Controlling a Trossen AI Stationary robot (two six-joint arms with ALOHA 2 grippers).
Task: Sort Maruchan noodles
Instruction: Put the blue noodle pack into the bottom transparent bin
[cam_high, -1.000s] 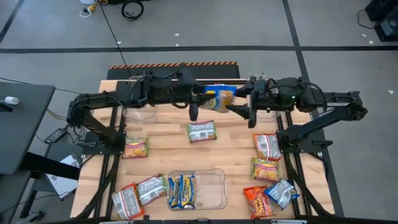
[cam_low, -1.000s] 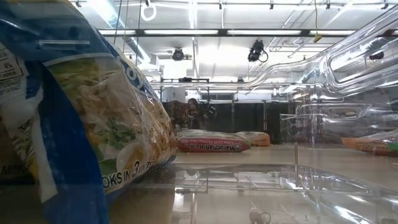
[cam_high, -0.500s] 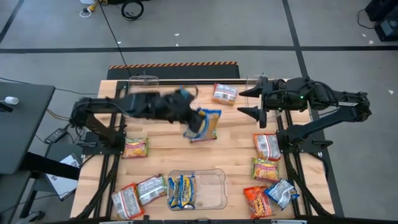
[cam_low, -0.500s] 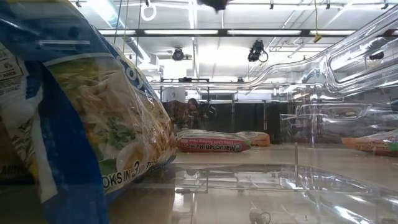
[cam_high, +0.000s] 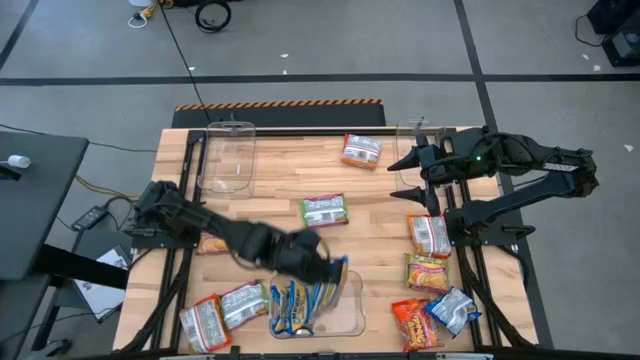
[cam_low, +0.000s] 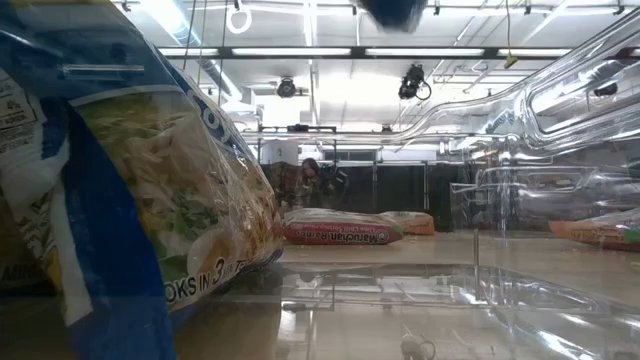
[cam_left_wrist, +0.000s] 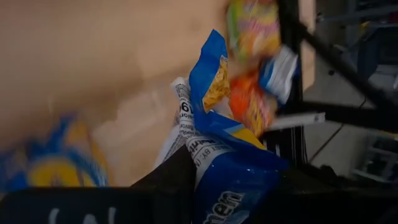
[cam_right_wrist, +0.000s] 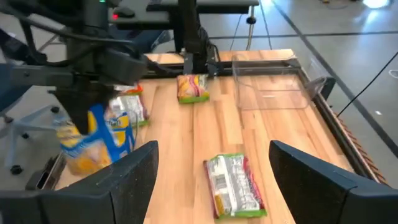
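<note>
At the tabletop's near edge, the left gripper (cam_high: 325, 270) clenches a crinkly blue-and-yellow plastic ramen packet (cam_left_wrist: 227, 155) over the clear rectangular plastic bin (cam_high: 352, 312), which already holds two matching packets (cam_high: 290, 310). This looks like the drop-off step; next the jaws need to release it inside the walls. Near the far right corner, the right gripper (cam_high: 408, 175) waits, jaws spread and empty.
</note>
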